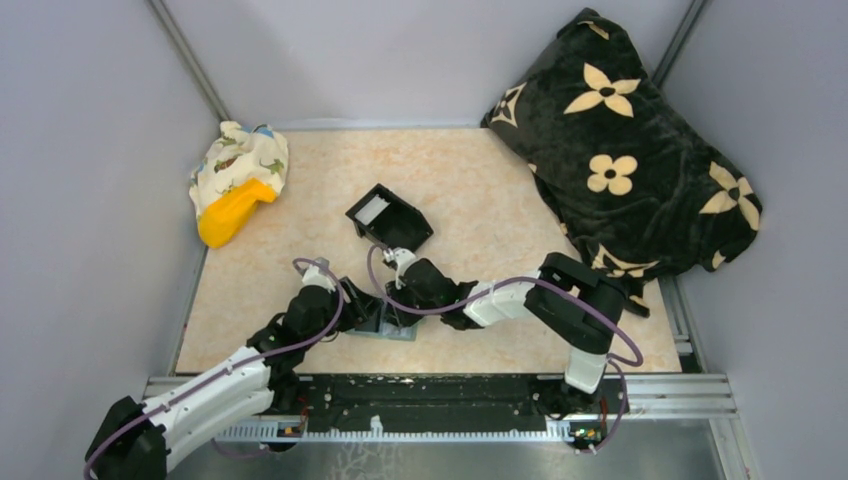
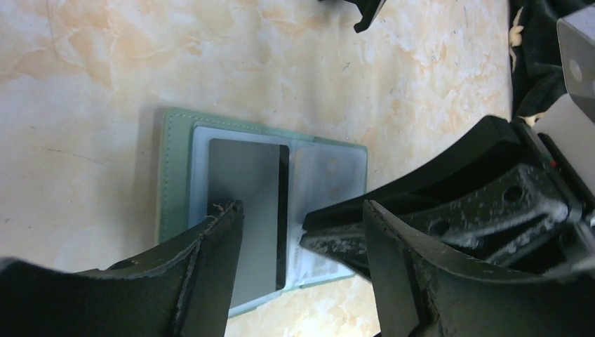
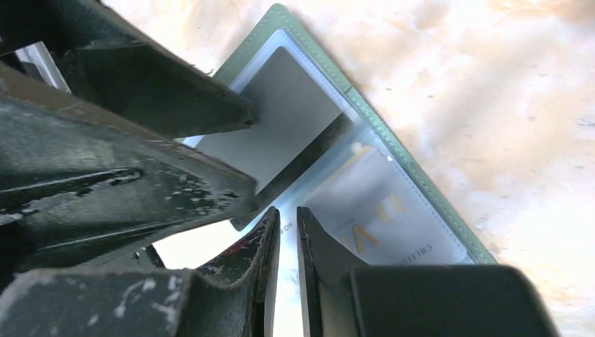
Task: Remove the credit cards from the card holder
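Observation:
The sage-green card holder (image 1: 400,334) lies open and flat on the table, its green rim showing in the left wrist view (image 2: 168,182) and the right wrist view (image 3: 365,112). A grey card with a black stripe (image 2: 242,210) sits in its left pocket and also shows in the right wrist view (image 3: 281,119). A pale card (image 2: 326,270) lies at the right pocket, bright with glare (image 3: 203,249). My left gripper (image 2: 302,208) is open, astride the holder. My right gripper (image 3: 288,214) is nearly closed, its tips at the pale card's edge; its fingers (image 2: 337,239) reach in from the right.
An open black plastic box (image 1: 390,220) sits just behind the grippers. A black floral blanket (image 1: 620,150) fills the back right. A patterned cloth bundle with a yellow object (image 1: 240,185) lies at the back left. A metal rail (image 1: 440,385) runs along the near edge.

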Motion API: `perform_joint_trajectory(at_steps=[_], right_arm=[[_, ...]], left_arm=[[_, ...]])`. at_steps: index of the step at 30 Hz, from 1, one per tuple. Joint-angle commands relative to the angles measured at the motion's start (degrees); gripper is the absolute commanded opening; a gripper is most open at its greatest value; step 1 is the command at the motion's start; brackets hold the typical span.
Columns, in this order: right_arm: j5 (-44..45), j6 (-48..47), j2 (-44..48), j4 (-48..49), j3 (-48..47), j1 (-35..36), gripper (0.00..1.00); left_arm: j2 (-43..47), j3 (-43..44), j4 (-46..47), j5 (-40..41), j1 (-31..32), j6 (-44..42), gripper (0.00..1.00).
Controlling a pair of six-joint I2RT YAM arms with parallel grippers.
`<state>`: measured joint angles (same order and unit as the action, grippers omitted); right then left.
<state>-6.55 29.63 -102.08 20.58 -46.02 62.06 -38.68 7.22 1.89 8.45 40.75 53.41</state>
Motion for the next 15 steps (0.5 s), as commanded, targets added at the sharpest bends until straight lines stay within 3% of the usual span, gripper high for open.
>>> perform_joint_trajectory(at_steps=[1,15], right_arm=[[-0.4,-0.1,1.9,-1.2,3.2,-4.1,0.17],[-3.4,-2.7,1.3,-1.8,2.4,-7.4,0.17]], left_arm=[[-0.2,-0.6,2.2,-1.4,-0.2,0.6,0.69],[-0.4,-0.8,2.8,-1.8,-0.2,0.4,0.69]])
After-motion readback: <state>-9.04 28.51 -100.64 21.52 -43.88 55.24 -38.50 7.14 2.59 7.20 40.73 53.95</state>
